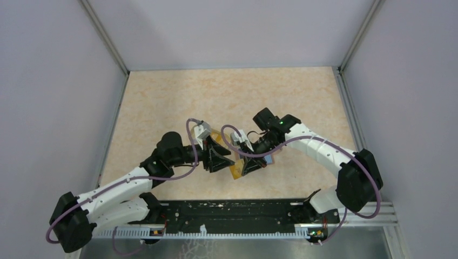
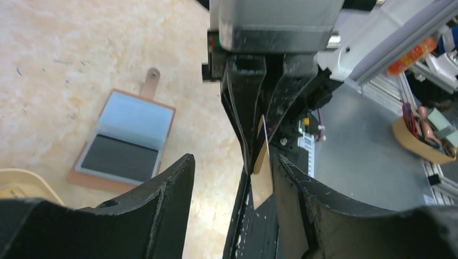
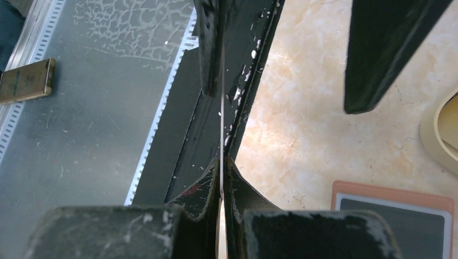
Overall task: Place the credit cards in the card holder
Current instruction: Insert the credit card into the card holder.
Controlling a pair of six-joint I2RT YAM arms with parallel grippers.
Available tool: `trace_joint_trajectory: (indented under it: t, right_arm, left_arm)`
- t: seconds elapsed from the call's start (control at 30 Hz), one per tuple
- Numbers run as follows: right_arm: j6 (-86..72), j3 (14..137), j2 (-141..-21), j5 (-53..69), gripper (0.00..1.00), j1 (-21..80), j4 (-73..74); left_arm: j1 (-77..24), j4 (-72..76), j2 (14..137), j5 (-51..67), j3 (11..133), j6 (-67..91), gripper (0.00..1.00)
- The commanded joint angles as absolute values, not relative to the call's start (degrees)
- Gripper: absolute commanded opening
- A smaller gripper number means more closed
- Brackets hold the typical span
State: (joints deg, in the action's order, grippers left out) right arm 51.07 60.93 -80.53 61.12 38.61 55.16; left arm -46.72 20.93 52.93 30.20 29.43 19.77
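While the right claw [image 3: 221, 164] clamps one card [image 2: 262, 154], the left claw [image 2: 232, 162] gapes near one card holder [image 2: 127, 137].

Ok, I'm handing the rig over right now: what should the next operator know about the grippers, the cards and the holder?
Right gripper: shut on one orange-yellow card, held on edge above the table.
Left gripper: open, its fingers on either side of that card, not closed on it.
Card holder: lying open on the table, blue lining up, near the yellowish cup; neither gripper holds it.
Done: one card is up off the table. Whether any card is in the holder I cannot tell; more cards are in the cup.
Left: get this card into a pocket, then the rest.
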Motion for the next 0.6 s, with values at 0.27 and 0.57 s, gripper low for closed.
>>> trace_joint_trajectory:
  t: [0.27,0.57]
  right_arm:
    - [52.65,64.42,-82.43,61.17,0.0,38.76,56.77]
    - [52.29,64.61,-82.92,60.95,0.0,38.8,56.8]
  left_arm:
    - [-46.46,15.96,57.71,42.9,33.89,14.04,0.51]
    - [-46.42,13.37,61.12,44.34,36.51,12.84,0.41]
